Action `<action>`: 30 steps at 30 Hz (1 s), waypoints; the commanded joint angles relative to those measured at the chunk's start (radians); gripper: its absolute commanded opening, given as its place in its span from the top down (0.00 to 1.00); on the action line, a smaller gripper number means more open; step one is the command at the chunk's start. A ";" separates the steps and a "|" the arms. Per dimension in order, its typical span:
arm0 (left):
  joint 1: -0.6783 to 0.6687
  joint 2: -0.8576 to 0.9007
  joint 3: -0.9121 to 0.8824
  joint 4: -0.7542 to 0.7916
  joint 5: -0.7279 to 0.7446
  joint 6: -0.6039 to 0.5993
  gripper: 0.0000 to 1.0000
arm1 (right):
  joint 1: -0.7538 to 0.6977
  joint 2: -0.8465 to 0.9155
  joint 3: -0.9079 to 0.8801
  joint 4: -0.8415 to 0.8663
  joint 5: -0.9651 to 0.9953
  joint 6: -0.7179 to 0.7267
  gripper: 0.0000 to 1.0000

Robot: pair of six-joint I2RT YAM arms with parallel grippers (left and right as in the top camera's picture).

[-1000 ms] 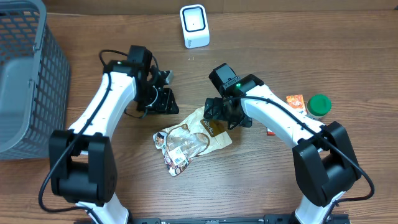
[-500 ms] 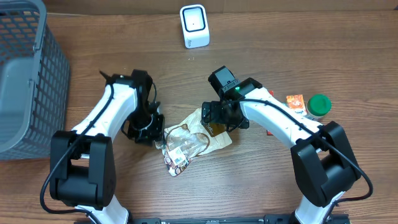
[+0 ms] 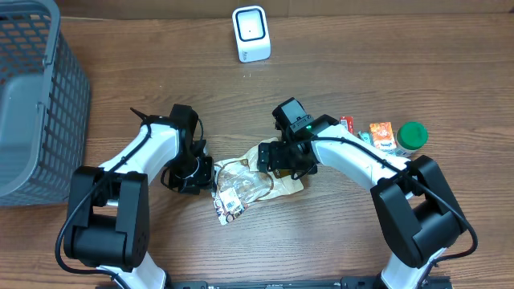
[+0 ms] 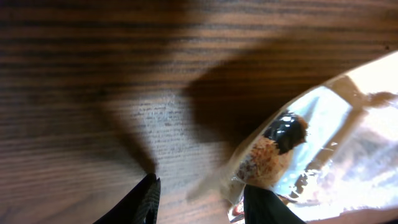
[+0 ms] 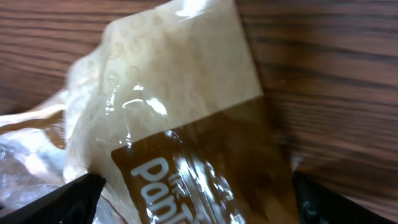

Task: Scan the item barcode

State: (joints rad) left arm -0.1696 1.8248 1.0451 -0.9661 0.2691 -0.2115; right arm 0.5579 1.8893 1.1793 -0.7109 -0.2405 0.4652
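We note the wooden table (image 3: 337,241) under the whole cell. The grey basket (image 3: 32,96) stands well to the left of the left claw (image 4: 208,202).

The left arm (image 3: 144,148) runs forward from its base and bends inward at the elbow, so the wrist points down and the claw sits low over the wood. Its fingers stand apart, released, with the bag's edge reaching in between them. The clear edge of the snack bag (image 3: 249,185) lies just beside its right finger.

The right arm (image 3: 353,156) folds leftward. The right claw (image 5: 202,205) hovers over the bag's brown printed end, fingers spread wide, released. The bag lies flat between the two claws.

The white scanner (image 3: 250,34) stands well beyond both claws. The green-lidded tub (image 3: 413,135) and orange carton (image 3: 382,132) lie well to the right of the right claw.
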 commanded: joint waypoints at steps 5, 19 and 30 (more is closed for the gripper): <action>-0.026 -0.013 -0.052 0.068 -0.011 -0.056 0.64 | 0.010 -0.030 -0.072 0.052 -0.117 -0.021 0.00; -0.043 -0.013 -0.054 0.078 -0.011 -0.059 0.63 | 0.010 -0.030 -0.096 0.142 -0.339 -0.022 0.28; -0.042 -0.013 -0.054 0.085 -0.011 -0.058 0.62 | 0.010 -0.030 -0.096 0.160 -0.408 -0.026 0.58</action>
State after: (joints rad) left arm -0.2035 1.8046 1.0157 -0.9016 0.2691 -0.2611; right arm 0.5591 1.8599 1.0904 -0.5579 -0.6151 0.4442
